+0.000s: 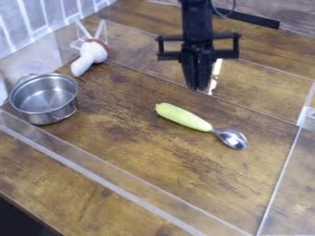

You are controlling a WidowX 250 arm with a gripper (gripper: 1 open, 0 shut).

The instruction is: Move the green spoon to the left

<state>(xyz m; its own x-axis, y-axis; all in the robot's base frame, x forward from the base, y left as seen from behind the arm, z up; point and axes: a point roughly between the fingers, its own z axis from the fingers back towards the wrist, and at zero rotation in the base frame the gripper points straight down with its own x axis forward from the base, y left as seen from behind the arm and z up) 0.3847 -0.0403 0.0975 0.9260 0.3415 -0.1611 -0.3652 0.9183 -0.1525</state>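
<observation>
On the wooden counter (123, 152), in the camera view, the green spoon (185, 117) lies at a slant, its thick handle toward the upper left and its shiny bowl toward the lower right. Above and behind it hangs my pincer (197, 78), not touching it; whether its fingers are apart or together, I cannot tell. A steel bowl (44, 99) sits well apart at the left of the view, and a white object (88, 58) lies behind that.

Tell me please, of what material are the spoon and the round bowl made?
Green spoon: handle probably matte plastic, evenly coloured and thick; its scoop looks like polished metal, with bright glints. Bowl: likely shiny steel, silvery with reflections.
</observation>
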